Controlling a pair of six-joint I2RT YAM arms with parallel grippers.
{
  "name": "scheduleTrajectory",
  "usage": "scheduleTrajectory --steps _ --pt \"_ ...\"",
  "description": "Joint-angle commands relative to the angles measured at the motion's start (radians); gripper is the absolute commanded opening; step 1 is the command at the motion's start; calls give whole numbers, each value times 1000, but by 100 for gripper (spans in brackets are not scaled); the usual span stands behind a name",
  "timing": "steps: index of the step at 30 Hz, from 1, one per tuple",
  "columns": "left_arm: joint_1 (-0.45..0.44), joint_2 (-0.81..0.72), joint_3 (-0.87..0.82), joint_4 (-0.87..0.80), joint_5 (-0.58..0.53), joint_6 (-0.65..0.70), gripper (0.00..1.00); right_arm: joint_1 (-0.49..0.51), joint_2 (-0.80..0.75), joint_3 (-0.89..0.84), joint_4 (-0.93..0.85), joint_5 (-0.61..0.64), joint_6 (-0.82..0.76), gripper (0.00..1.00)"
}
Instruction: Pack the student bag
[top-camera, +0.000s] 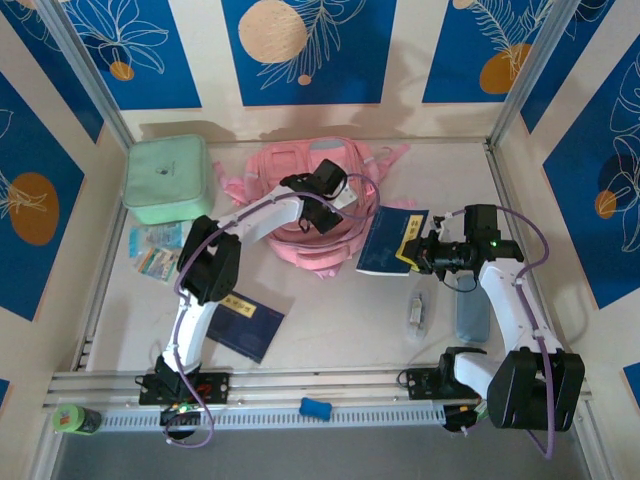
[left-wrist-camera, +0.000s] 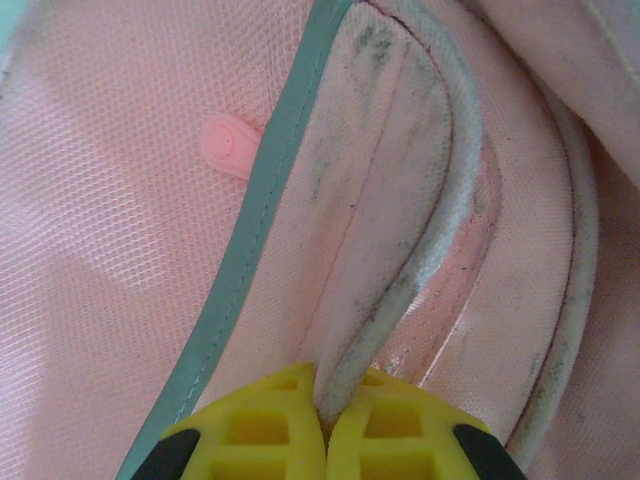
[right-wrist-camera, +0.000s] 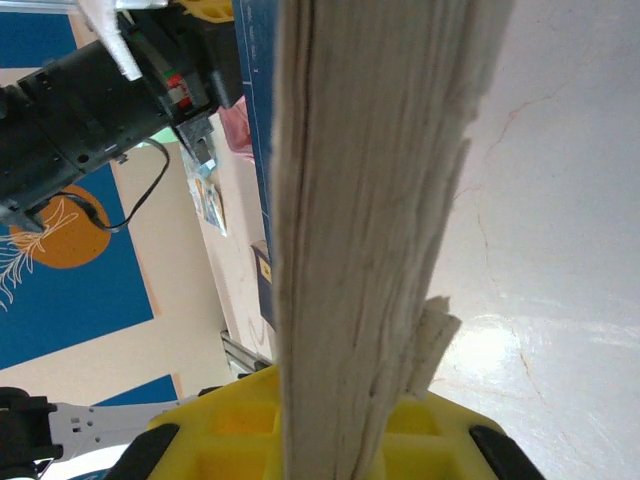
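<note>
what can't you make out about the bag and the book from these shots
- Inside of the soft pink fabric backpack: top view, the left arm covers its middle, so open or zipped is unclear.
- Which pocket edge the left gripper pinches: left wrist view, too close.
- Title on the dark blue book in the right gripper: too small from above; the right wrist view faces its page edges.

The white bench (top-camera: 340, 330) carries the student bag (top-camera: 300, 160) at rear centre, a mint green case (top-camera: 165, 180) at rear left, colourful packets (top-camera: 157, 250) before it, a dark blue booklet (top-camera: 245, 325) front left, a blue book (top-camera: 380, 245) just right of the bag, and a small clear item (top-camera: 417, 312) beside a grey-blue pouch (top-camera: 470, 315) front right.
</note>
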Motion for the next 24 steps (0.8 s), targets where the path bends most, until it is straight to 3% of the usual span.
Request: scheduleTrajectory --steps 1,6,11,19,24 --pt "-16 -135 22 -56 -4 -36 0 -6 -23 13 -24 -32 -26 0" --pt "-18 -238 26 -66 22 -37 0 -4 -37 22 -88 20 -57 0" --pt "-17 -290 43 -87 25 5 0 51 -24 -14 -39 -28 -23 0" --pt "-17 -361 81 -95 64 -29 0 300 118 -35 311 22 173 0" --pt "-16 -385 76 -71 50 -67 0 418 331 66 510 99 220 0"
